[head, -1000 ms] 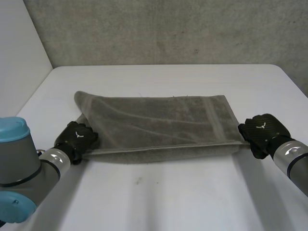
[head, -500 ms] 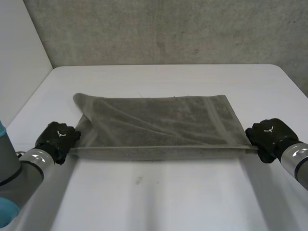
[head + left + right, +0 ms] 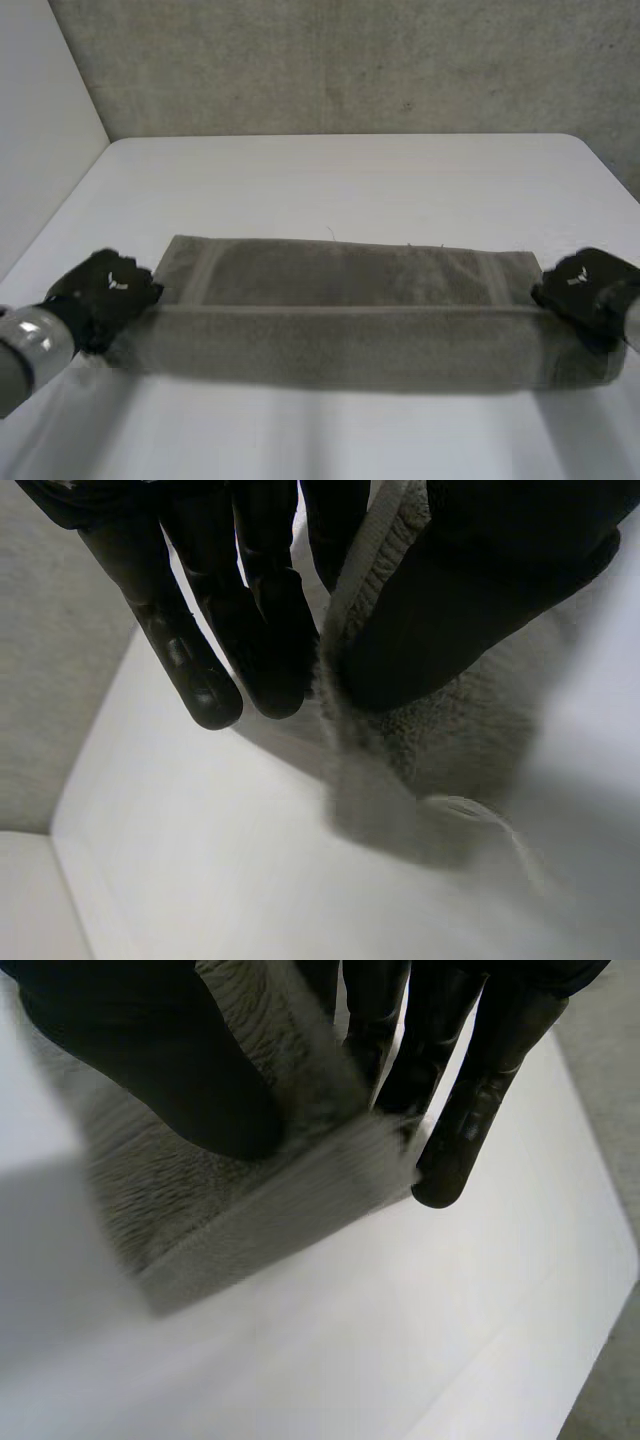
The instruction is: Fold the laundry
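Observation:
A grey towel (image 3: 350, 320) is stretched across the white table (image 3: 340, 180) between my two hands, lifted along its near edge, its far part hanging to the table. My left hand (image 3: 105, 290) pinches the towel's left end between thumb and fingers. In the left wrist view the towel (image 3: 440, 740) sits clamped under the thumb of the left hand (image 3: 250, 600). My right hand (image 3: 585, 285) grips the right end. In the right wrist view the towel (image 3: 230, 1190) is held between the thumb and fingers of the right hand (image 3: 420, 1050).
A grey wall (image 3: 340, 60) rises behind the table's far edge. A white side wall (image 3: 40, 130) stands at the left. Bare tabletop lies beyond the towel and in front of it.
Both hands have moved apart and toward the near side, raising the towel's near edge. The towel now hangs taut and looks wider. The left hand closed its grip.

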You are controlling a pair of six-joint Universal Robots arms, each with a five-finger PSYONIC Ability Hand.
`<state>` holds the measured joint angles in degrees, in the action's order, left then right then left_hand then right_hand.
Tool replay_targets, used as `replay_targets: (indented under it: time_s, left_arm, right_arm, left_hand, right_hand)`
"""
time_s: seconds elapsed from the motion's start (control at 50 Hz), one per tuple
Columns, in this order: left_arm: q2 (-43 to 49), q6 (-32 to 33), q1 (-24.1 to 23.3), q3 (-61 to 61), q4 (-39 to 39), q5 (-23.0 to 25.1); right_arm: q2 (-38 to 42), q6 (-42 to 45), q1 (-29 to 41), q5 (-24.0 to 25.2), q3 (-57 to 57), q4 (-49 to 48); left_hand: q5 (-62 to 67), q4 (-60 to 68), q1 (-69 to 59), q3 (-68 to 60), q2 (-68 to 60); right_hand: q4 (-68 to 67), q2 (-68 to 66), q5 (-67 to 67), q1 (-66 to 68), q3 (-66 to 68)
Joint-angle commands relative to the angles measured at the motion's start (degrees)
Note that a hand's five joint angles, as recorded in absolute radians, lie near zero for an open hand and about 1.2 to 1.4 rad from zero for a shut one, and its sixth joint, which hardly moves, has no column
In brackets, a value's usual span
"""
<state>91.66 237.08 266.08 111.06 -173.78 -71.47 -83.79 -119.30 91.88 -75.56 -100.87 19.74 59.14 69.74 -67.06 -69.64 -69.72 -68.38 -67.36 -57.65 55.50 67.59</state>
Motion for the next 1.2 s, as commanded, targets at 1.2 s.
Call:
replay_targets:
  time_s: [1.2]
  left_arm:
    - [10.3, -43.27, -10.41, -5.69, -32.13, -10.1]
  right_arm:
    - [6.98, -30.63, 4.28, -5.05, -0.98, -17.36]
  left_hand:
    - [-57.58, -58.18, 55.5, 58.08, 58.16]
  right_hand:
    - [41.35, 40.33, 40.62, -28.47, -40.56]
